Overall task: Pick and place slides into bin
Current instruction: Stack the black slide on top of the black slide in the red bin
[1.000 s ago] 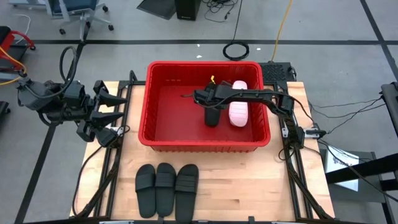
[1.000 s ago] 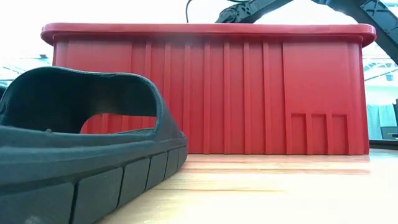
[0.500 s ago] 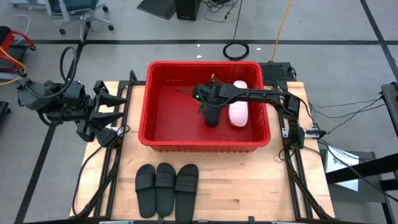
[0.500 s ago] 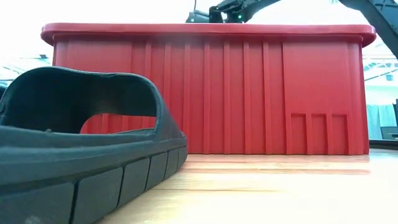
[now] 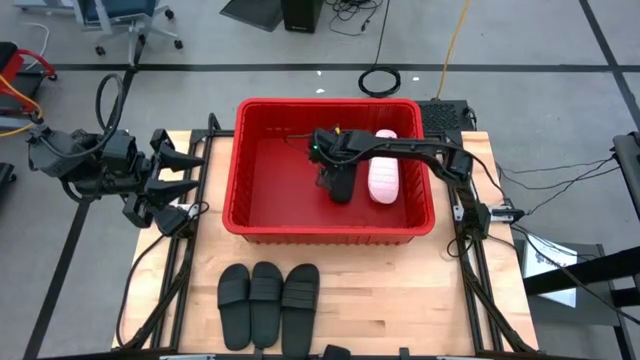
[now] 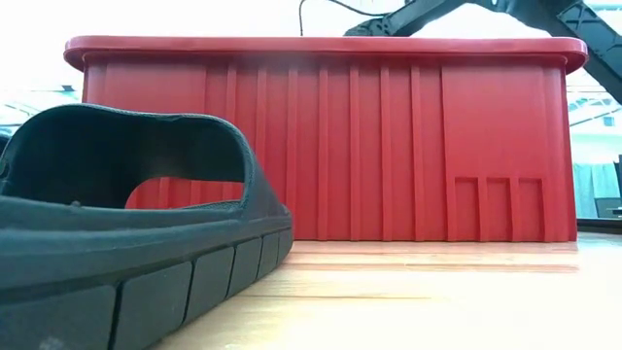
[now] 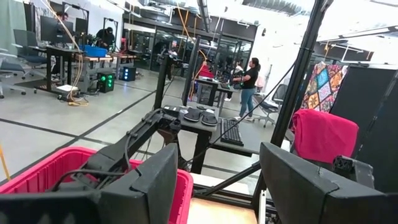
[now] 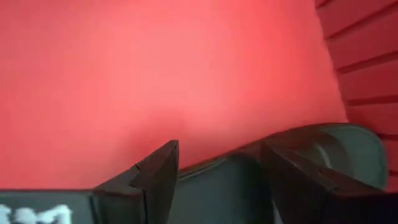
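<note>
The red bin (image 5: 240, 215) stands at the table's middle. On its floor lie a black slide (image 5: 341, 187) and, to its right, a pink slide (image 5: 383, 180). My right gripper (image 5: 322, 168) reaches into the bin from the right and slants down over the black slide's far end. Its fingers are open, and the slide (image 8: 224, 180) shows between and beyond them. Three more black slides (image 5: 266, 303) lie side by side, soles down, near the table's front edge. My left gripper (image 5: 190, 172) waits open at the table's left side, pointing level toward the bin. My right gripper has its open fingers (image 8: 155, 174) over the black slide's far end (image 8: 348, 146), slanting down from the table's right. I cannot tell whether they touch it. The slide lies flat on the bin's floor.
The bin's thick rim (image 6: 321, 44) and sloping walls enclose my right gripper. One black slide (image 6: 126, 243) fills the low view's left foreground. Bare wooden tabletop (image 5: 400, 300) lies to the right of the three slides. People stand in the room beyond the table.
My right gripper has tipped from pointing toward the table's left edge to slanting down onto the bin's floor, and has moved a little to the left, above the black slide. The black slide and the pink slide have kept their places.
</note>
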Tool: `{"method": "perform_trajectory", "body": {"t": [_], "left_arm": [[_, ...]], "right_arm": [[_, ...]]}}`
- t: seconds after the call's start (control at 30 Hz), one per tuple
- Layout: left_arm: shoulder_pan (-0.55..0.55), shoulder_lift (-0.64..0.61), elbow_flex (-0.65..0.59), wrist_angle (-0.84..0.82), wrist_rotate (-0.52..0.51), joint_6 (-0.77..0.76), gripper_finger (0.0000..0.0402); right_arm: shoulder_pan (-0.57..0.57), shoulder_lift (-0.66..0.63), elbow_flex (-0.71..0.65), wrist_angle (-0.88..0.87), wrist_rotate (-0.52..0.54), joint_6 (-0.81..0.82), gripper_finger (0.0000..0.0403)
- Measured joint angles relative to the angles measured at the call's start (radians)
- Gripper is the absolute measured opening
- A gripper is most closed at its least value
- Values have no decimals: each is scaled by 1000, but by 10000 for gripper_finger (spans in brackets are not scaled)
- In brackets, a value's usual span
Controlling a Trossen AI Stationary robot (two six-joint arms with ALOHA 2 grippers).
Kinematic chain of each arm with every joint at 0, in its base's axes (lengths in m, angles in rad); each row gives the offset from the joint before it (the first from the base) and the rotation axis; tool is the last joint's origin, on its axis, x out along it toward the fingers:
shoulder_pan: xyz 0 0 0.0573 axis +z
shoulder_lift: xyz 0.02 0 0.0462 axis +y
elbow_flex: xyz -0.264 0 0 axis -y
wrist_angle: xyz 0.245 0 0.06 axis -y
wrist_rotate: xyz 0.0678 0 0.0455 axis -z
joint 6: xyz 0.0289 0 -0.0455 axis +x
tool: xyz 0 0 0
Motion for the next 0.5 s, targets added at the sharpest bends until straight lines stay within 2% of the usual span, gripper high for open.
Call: {"method": "perform_trajectory", "body": {"t": [0.17, 0.3, 0.5], "left_arm": [[0, 0, 0, 0, 0, 0, 225], [0, 0, 0, 0, -1, 3, 225], [0, 0, 0, 0, -1, 12, 225]], "right_arm": [[-16, 6, 1, -88, 34, -3, 216], [-17, 4, -8, -183, 135, -21, 211], [-19, -29, -14, -172, 134, -21, 206]]}}
